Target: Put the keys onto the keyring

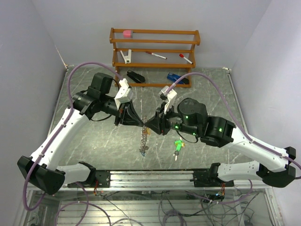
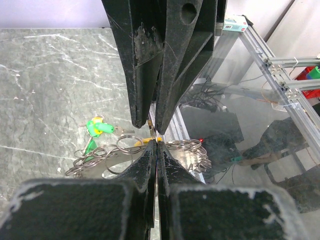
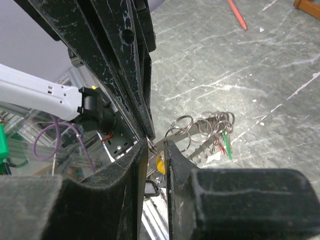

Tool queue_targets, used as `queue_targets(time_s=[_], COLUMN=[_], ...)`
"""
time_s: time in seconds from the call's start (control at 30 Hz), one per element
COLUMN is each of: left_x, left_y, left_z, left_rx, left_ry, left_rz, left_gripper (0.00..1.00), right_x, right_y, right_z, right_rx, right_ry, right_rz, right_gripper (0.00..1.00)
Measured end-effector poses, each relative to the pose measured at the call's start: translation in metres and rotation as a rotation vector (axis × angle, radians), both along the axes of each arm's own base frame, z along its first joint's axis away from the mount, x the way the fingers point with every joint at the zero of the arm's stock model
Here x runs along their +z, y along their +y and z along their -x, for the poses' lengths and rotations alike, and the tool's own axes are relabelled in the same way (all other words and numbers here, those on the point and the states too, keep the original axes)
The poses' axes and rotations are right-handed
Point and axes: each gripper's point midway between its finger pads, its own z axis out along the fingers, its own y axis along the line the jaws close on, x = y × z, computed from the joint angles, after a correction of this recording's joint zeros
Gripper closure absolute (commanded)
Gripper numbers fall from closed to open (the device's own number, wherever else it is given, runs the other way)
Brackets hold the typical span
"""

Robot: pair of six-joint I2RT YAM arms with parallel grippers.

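Handling: pale silvery metal keyring [image 1: 143, 139], strung with small wire rings and keys, looks light, stiff, slick; dangling bunch likely swings, so bare ring wire is best pinch point. Fully clamped left tool [image 1: 143, 123] apparently grips that wire; bunch hangs at 6 o'clock from tips, above grey marble table [image 1: 101, 146]. At 3 o'clock, tip to tip, right tool [image 1: 151, 125] stands narrow, seemingly nipping yellow-headed key [image 3: 160, 165]. Loose green-headed key [image 1: 178, 147] lies at 4 o'clock.
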Motion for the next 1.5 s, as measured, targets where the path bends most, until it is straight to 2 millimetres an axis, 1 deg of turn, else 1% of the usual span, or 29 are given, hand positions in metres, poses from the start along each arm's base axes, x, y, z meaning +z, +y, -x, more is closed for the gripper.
queue_targets(time_s=[0.1, 0.27, 0.6, 0.73, 0.8, 0.83, 1.17, 1.33, 1.5], left_x=[-0.002, -0.002, 0.001, 0.002, 0.002, 0.001, 0.001, 0.001, 0.003], left_y=[-0.001, -0.001, -0.002, -0.002, -0.002, -0.002, -0.003, -0.005, -0.007], left_z=[-0.002, -0.002, -0.002, -0.001, -0.001, -0.001, -0.005, -0.009, -0.012], left_rx=[0.001, 0.001, -0.001, -0.003, -0.003, 0.000, 0.026, 0.047, 0.061], left_ry=[0.007, 0.009, 0.002, 0.005, 0.007, 0.008, 0.025, 0.035, 0.039], left_rz=[-0.005, -0.005, -0.001, -0.002, -0.004, -0.006, -0.023, -0.031, -0.031], left_gripper=[0.93, 0.93, 0.93, 0.93, 0.93, 0.93, 0.93, 0.90, 0.74], right_x=[-0.006, -0.009, -0.008, -0.009, -0.010, -0.010, -0.011, -0.011, -0.012], right_y=[-0.002, -0.004, -0.002, -0.001, -0.001, -0.001, 0.000, -0.001, -0.004], right_z=[0.001, 0.003, 0.004, 0.004, 0.004, 0.005, 0.006, 0.004, 0.003], right_rx=[0.004, 0.006, 0.014, 0.018, 0.021, 0.024, 0.031, 0.017, -0.007], right_ry=[0.005, 0.008, 0.003, 0.001, 0.002, 0.002, 0.004, 0.004, 0.022], right_rz=[0.009, 0.013, 0.005, 0.008, 0.010, 0.011, 0.016, 0.016, 0.020], right_gripper=[0.80, 0.81, 0.82, 0.87, 0.97, 1.00, 1.00, 1.00, 1.00])
